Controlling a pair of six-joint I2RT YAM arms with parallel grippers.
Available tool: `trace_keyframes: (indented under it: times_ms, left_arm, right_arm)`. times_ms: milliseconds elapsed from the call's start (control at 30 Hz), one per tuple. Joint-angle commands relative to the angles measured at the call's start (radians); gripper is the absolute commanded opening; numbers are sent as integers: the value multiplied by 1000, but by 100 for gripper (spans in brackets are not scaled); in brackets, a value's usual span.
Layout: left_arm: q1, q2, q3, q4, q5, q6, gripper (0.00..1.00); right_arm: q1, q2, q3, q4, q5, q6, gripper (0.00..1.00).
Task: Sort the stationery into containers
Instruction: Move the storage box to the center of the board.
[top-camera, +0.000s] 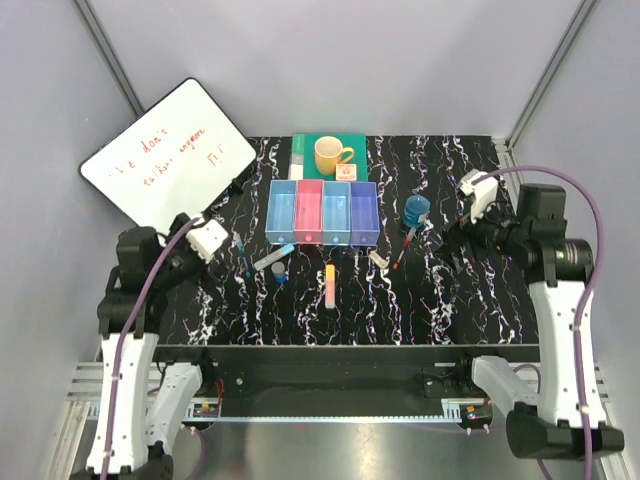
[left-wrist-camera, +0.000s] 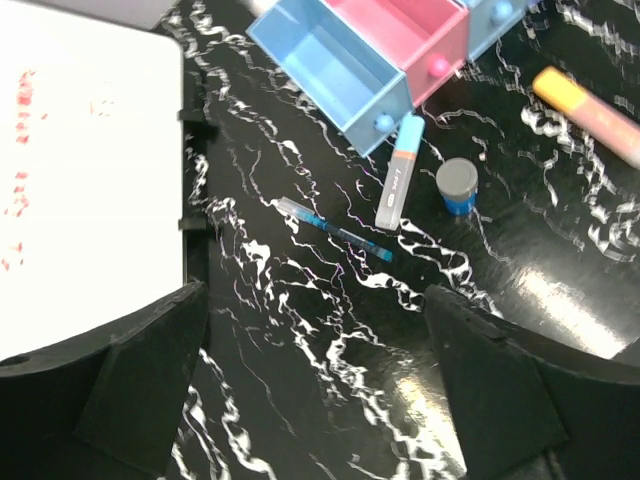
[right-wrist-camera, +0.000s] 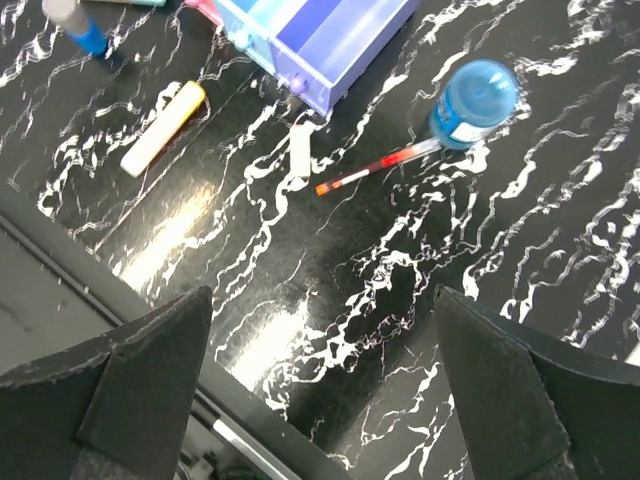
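Observation:
The four joined bins stand mid-table: light blue, pink-red, light blue, purple. In front of them lie a blue pen, a grey marker with cyan tip, an orange-yellow bar, a white eraser, a red pen and a blue round bottle. My left gripper is open and empty, hovering near the blue pen and the marker. My right gripper is open and empty, to the right of the red pen and the bottle.
A small blue bottle with a grey cap stands by the marker. A yellow mug sits on a green book with a pink cube behind the bins. A whiteboard leans at the far left.

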Motion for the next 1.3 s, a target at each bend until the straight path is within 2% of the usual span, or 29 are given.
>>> trace_keyframes:
  times_ms: [0,167,267,333,367,433,467,567,733,1033,1100,1267]
  left_arm:
    - [4,149,48,59,120,263,93]
    - [-1,260,49,171,148,288,93]
    - [-19,362,52,250,101,253,93]
    - [-57,412,63,322,46,175,93]
    - [-76,471,86,364,-14,64,91]
    - [-103,536,121,388,-76,-47,86]
    - [-119,595,155,398,-150,-137,82]
    - [-162,698,218,406,-255,-262,80]
    - [-237,835,304,429,-378,-354,80]
    - [-305,1071,466,437,-531,-466,81]
    - [-305,1102,491,434,-547,-480,81]
    - [-305,1162,515,457,-587,-514,79]
  right_arm:
    - [2,119,71,-90,-69,-162,99]
    - [23,207,62,-86,-9,-281,99]
    - [94,250,57,-42,90,-312,100]
    - [123,302,70,10,136,-260,100]
    - [125,317,88,32,142,-179,100]
    - [128,356,94,133,146,-81,100]
    - [128,362,85,176,152,-25,100]
    - [128,400,79,300,175,186,100]
    - [144,564,177,371,181,352,98]
    - [210,873,399,452,285,475,95]
    - [233,929,435,459,287,483,89]
    - [267,1034,493,471,287,503,83]
